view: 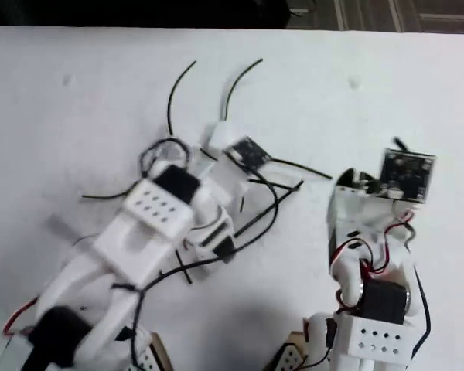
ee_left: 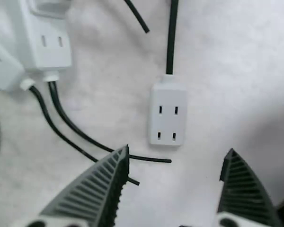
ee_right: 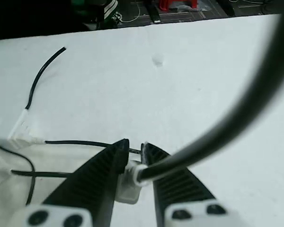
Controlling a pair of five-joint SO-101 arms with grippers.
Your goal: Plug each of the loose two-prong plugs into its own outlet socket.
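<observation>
While left fingers (ee_left: 104, 189) hang wide open, empty, above white outlet (ee_left: 167, 113), likely poised to steady it, right fingers (ee_right: 99, 175) clamp loose plug (ee_right: 128, 187) at cord (ee_right: 236, 109) end, probably keeping prongs free. High view: right arm (view: 371, 255) right of centre, outlet near centre of bench (view: 371, 77).

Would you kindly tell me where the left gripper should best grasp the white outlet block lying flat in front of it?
Probably across its two long sides, coming down from above. The outlet block lies flat, sockets up, its black cord leaving one short end; the left gripper, open, looks wide enough for that narrow width.
</observation>
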